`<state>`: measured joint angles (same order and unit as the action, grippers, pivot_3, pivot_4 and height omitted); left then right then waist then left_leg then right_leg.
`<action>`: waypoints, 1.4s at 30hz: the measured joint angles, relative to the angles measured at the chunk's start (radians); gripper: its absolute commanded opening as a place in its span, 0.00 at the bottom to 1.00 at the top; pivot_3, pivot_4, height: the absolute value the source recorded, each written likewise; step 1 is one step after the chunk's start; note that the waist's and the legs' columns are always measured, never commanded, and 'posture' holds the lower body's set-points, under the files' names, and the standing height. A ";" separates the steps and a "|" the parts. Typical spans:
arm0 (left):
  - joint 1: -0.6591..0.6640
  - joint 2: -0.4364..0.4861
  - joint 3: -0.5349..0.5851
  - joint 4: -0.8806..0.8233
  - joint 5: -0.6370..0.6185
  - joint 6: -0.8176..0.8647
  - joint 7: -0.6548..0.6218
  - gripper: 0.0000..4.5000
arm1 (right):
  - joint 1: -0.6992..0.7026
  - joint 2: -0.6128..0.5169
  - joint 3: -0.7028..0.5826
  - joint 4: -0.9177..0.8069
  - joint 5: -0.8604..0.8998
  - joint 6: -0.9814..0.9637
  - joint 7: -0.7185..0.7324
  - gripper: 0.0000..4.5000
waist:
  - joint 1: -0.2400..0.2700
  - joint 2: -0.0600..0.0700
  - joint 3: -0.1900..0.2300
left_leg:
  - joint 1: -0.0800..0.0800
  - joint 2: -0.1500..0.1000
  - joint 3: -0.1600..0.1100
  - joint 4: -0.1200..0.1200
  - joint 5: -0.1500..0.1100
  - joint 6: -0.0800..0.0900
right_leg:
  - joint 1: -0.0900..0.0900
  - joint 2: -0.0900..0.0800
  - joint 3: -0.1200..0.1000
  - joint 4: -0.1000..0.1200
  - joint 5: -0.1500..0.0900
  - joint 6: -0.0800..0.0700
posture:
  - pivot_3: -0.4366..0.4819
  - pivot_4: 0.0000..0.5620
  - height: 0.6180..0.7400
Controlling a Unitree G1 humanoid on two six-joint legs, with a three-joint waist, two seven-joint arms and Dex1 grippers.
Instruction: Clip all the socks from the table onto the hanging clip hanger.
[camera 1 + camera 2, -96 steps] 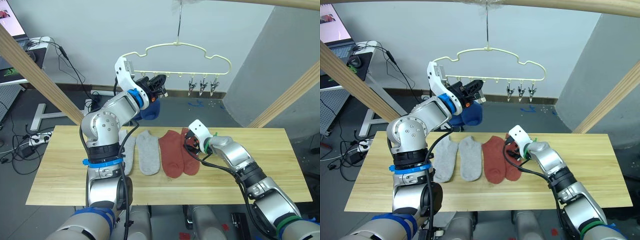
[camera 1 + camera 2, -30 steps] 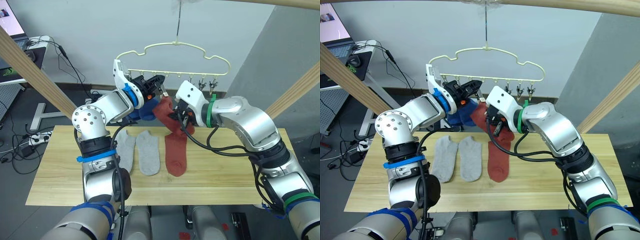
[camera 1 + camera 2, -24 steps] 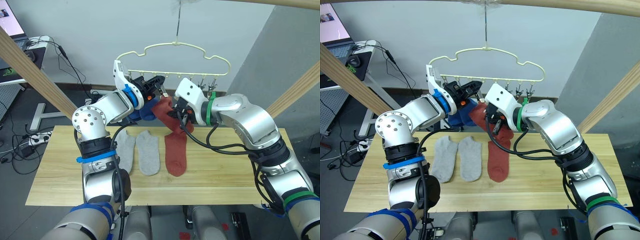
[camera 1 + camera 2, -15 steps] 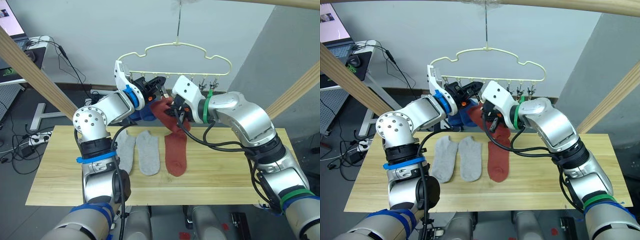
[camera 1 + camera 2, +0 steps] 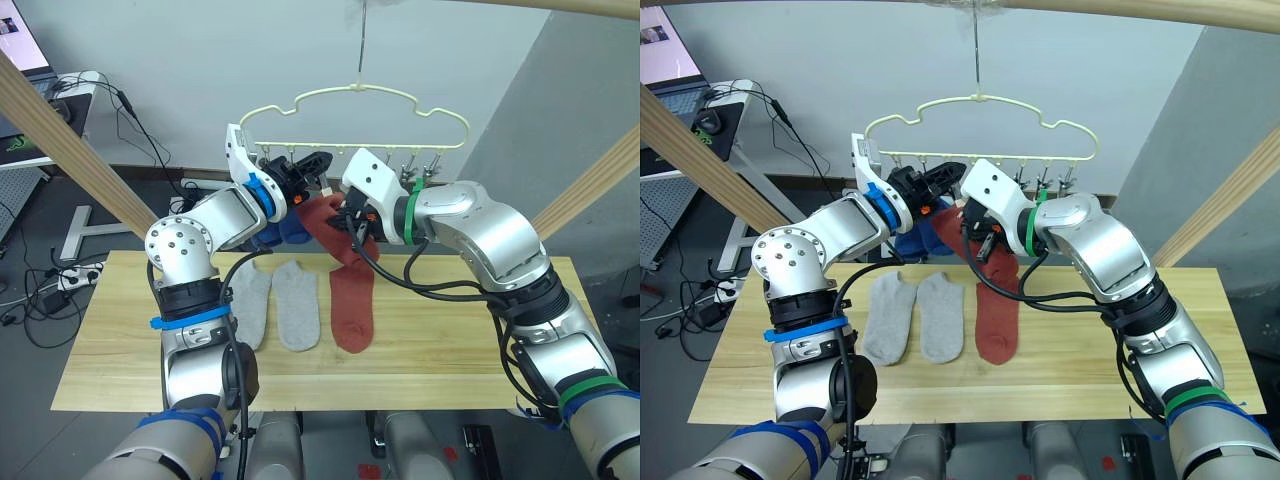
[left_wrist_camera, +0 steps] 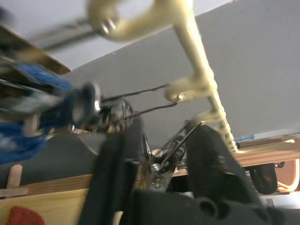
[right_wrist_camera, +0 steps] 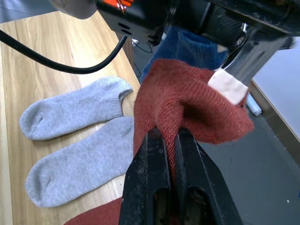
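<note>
Right wrist view shows the right gripper (image 7: 171, 140) pinched tight on a rust red sock (image 7: 187, 96), with the cloth squeezed between its two black fingers. From the head camera, this held red sock hangs in the air under the clip hanger (image 5: 355, 100), above the far edge of the table (image 5: 120, 330).

The left gripper (image 5: 318, 176) is up at the hanger too, just beside the red sock. Its fingers (image 6: 115, 164) are spread around a metal clip (image 6: 161, 159), one on each side of it. Blue socks (image 5: 285, 228) hang from clips at the left end of the hanger, behind the left arm.

Two light grey socks (image 5: 275, 305) lie flat side by side near the middle of the table. A second red sock (image 5: 350, 308) lies flat just to their right. Three more metal clips (image 5: 410, 170) hang free at the right end of the hanger.
</note>
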<state>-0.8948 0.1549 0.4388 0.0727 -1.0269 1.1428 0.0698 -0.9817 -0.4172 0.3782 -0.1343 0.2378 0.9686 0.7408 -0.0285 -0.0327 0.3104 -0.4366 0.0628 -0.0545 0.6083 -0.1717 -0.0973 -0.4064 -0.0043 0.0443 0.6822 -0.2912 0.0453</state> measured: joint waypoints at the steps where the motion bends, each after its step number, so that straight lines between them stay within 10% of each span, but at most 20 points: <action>1: 0.000 0.002 0.000 0.000 0.000 0.004 0.000 0.57 | 0.000 0.000 0.000 0.000 -0.002 0.000 0.000 0.01 | 0.000 0.000 0.000 | 0.000 0.000 0.000 0.000 0.000 0.000 | 0.000 0.000 0.000 0.000 0.000 0.000 | 0.51 0.49 1.00; 4: 0.001 0.003 0.001 0.000 -0.011 0.010 -0.002 0.57 | 0.000 0.000 0.000 0.000 -0.007 0.000 0.000 0.01 | 0.000 0.000 0.000 | 0.000 0.000 0.000 0.000 0.000 0.000 | 0.000 0.000 0.000 0.000 0.000 0.000 | 0.51 0.49 1.00; 12: 0.012 0.030 -0.009 -0.012 -0.069 0.037 -0.044 0.58 | 0.004 0.005 0.000 0.000 -0.019 0.000 -0.004 0.54 | 0.000 0.000 0.000 | 0.000 0.000 0.000 0.000 0.000 0.000 | 0.000 0.000 0.000 0.000 0.000 0.000 | 0.52 0.48 1.00; 21: 0.186 0.290 -0.225 -0.281 -0.011 0.058 -0.298 0.58 | 0.202 -0.042 -0.009 -0.143 -0.011 0.075 -0.039 0.54 | 0.002 0.000 0.000 | 0.000 0.000 0.000 -0.002 0.000 -0.001 | -0.001 0.000 0.000 0.000 0.000 0.000 | 0.55 0.47 1.00; 29: 0.392 0.463 -0.337 -0.409 0.217 -0.267 -0.628 0.58 | 0.360 0.008 -0.102 -0.308 0.008 0.182 -0.180 0.54 | 0.010 0.000 -0.001 | 0.000 0.001 0.000 -0.002 -0.001 0.002 | -0.001 0.000 0.000 0.000 0.001 -0.001 | 0.59 0.43 1.00; 42: 0.322 0.542 -0.386 -0.286 0.358 -0.534 -1.000 0.58 | 0.493 0.293 -0.214 -0.389 -0.116 0.236 -0.589 0.54 | 0.030 -0.001 -0.007 | 0.000 0.001 0.000 -0.002 -0.001 0.002 | -0.002 0.000 -0.001 0.000 0.001 -0.002 | 0.61 0.34 1.00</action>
<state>-0.5727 0.6966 0.0531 -0.2129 -0.6689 0.6083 -0.9298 -0.4888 -0.1246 0.1639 -0.5231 0.1217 1.2050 0.1519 0.0014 -0.0337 0.3039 -0.4370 0.0637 -0.0547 0.6066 -0.1724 -0.0956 -0.4083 -0.0038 0.0433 0.6823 -0.2899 0.0428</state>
